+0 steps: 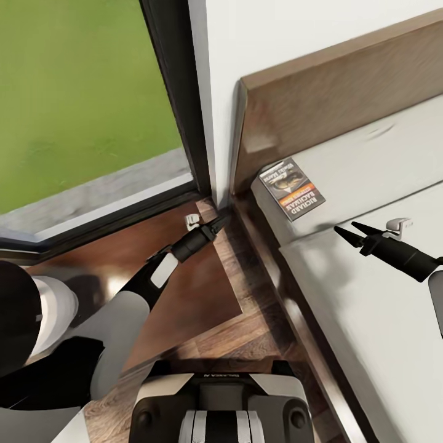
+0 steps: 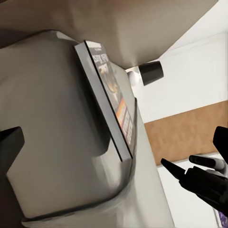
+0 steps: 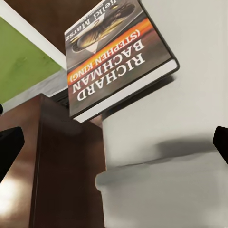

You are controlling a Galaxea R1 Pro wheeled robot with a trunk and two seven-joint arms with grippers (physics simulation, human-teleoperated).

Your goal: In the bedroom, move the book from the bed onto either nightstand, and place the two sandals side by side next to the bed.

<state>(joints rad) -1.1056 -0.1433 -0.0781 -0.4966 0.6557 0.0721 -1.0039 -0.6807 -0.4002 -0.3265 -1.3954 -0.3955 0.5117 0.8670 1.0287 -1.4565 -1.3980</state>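
Head view — thin glossy book (image 1: 291, 187)

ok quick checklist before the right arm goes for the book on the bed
1. Book lies flat on the bed, near the corner by the headboard: ok.
2. Right gripper is open and empty, fingers pointing toward the book: ok.
3. Gap between right gripper and book: apart, not yet around it: not ok for closing.
4. Left gripper sits over the nightstand beside the bed, holding nothing: ok.
5. Nightstand top has bare room for the book: ok.
6. Whether the fingers can get under the book's edge: cannot tell.
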